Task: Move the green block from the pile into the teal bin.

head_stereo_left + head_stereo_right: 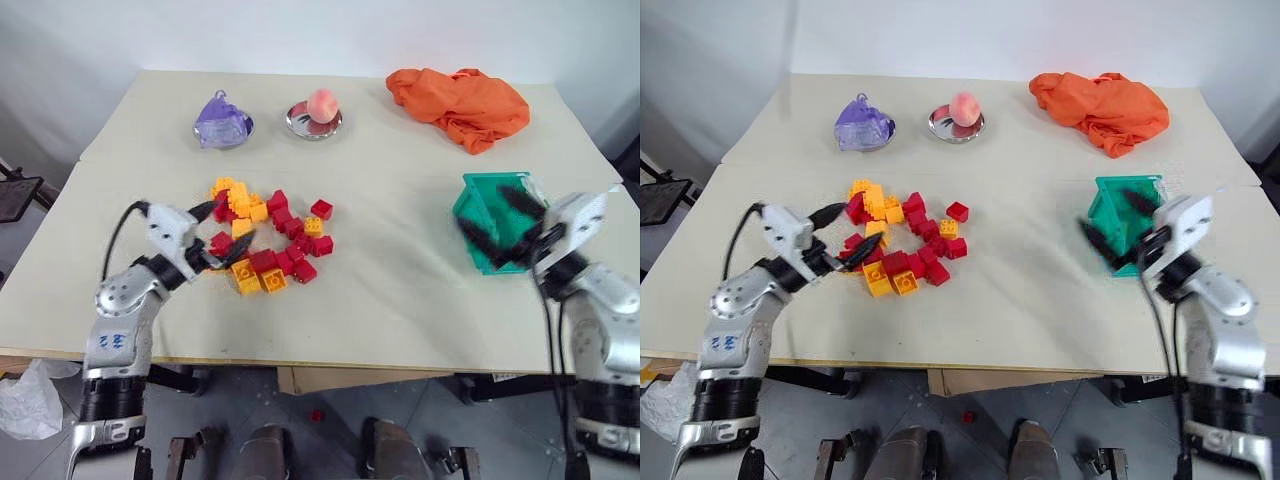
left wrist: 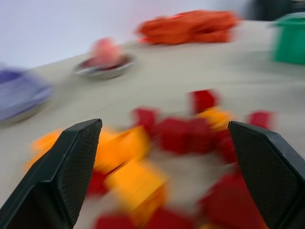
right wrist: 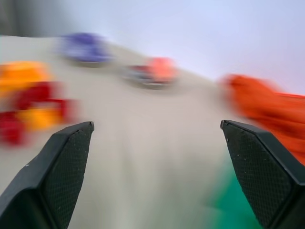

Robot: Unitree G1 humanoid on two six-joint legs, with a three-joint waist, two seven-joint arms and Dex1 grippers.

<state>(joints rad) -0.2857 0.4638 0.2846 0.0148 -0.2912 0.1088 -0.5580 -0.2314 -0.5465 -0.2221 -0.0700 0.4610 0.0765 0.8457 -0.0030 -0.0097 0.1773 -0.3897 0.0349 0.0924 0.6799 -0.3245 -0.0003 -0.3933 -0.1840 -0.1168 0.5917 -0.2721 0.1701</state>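
Right tool (image 1: 500,228) hangs wide open and empty over the teal bin (image 1: 478,200) at 3 o'clock, likely just dropping off. Left tool (image 1: 222,233), also spread open, sits at the pile (image 1: 268,240), no green block seen there.

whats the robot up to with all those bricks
It is sorting toy bricks. The right gripper hangs open by the teal bin, holding nothing. The left gripper, also open and empty, sits at the pile of red and yellow-orange bricks. No green block is visible in the pile.
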